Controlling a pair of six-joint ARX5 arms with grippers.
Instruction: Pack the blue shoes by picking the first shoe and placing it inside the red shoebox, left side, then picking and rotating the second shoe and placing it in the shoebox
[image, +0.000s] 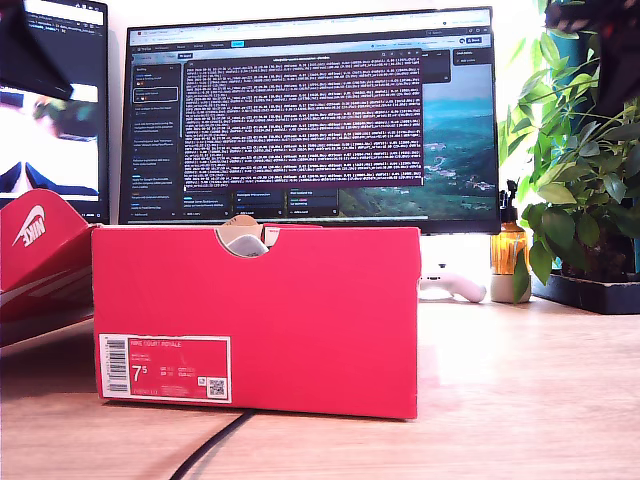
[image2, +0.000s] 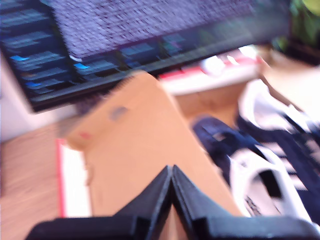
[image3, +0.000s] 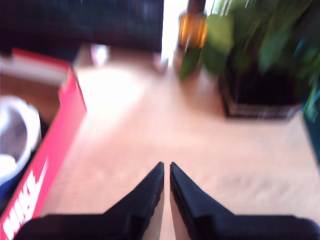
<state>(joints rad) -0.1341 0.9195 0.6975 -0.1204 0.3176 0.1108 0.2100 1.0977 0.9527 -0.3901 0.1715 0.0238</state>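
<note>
Beyond the tips of my first end effector (image2: 171, 182) — its jaws pressed together on nothing — lies the open red cardboard shoebox (image: 300, 300), with a brown cardboard flap (image2: 145, 150) directly ahead of the tips and the navy-blue suede sneakers with white soles and dark laces (image2: 270, 160) just past it to one side; the first wrist view is blurred, but two shoes seem to lie side by side within the walls; I judge the packing done or all but done, with little left beyond drawing the arms clear. My second end effector (image3: 166, 182) is likewise closed and empty, hanging over bare wooden tabletop (image3: 175, 135); the shoebox's red wall runs beside it, and a white heel shows inside. From the exterior view only a pale sliver shows through the half-round notch, so the contents there are mostly hidden; only dark parts of both arms appear in that view's upper corners; the red lid with a white swoosh (image: 35, 245) leans apart from the box — still off.
</note>
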